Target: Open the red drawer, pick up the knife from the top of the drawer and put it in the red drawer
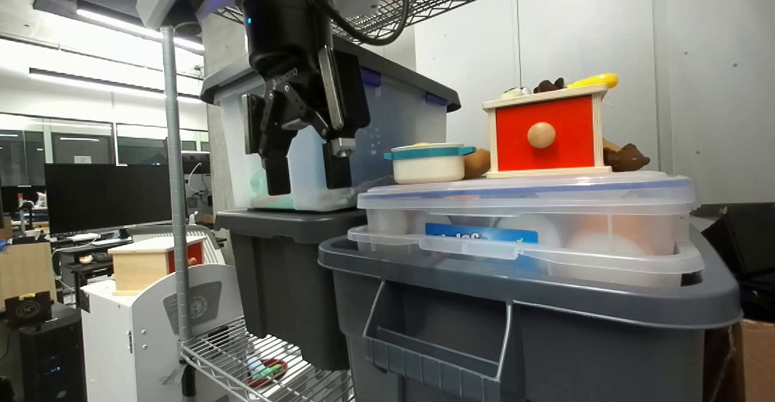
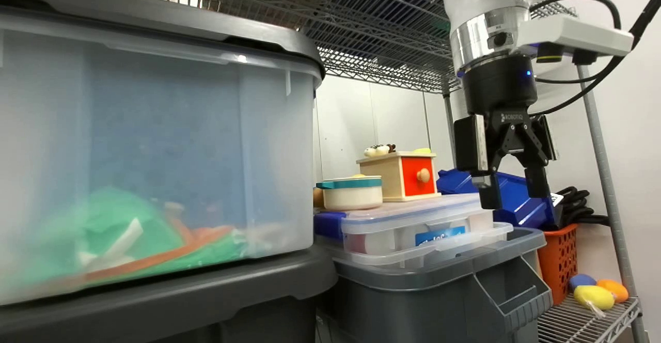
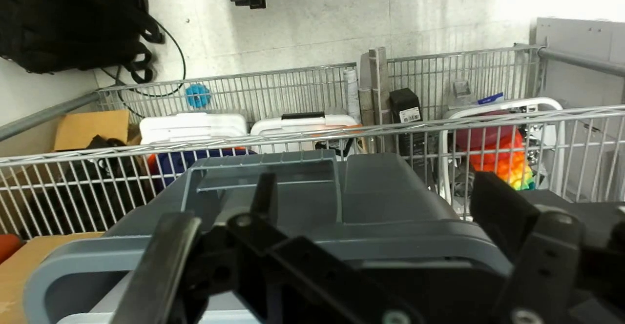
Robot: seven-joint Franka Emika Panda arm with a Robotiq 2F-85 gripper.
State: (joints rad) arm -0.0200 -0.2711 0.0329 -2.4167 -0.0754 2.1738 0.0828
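Observation:
The red drawer [image 1: 570,141] is the front of a small wooden box with a tan top and a round knob [image 1: 540,135]; it looks shut. It shows also in an exterior view [image 2: 414,190]. The knife, a yellow piece [image 1: 596,81], lies on the box top, its handle end sticking past the edge; only a bit of yellow [image 2: 422,151] shows in an exterior view. My gripper [image 1: 309,175] is open and empty, pointing down, apart from the box; it also shows in an exterior view [image 2: 514,190]. In the wrist view its fingers [image 3: 381,192] are wide apart; drawer and knife are out of view.
The box stands on a clear lidded tub [image 1: 527,202] on a grey bin [image 1: 575,353]. A teal-rimmed pot [image 1: 428,164] and brown toys [image 1: 627,158] stand beside it. Tall clear bins [image 2: 170,141] stand alongside. A wire shelf [image 2: 361,17] hangs above; a metal post [image 1: 175,196] rises nearby.

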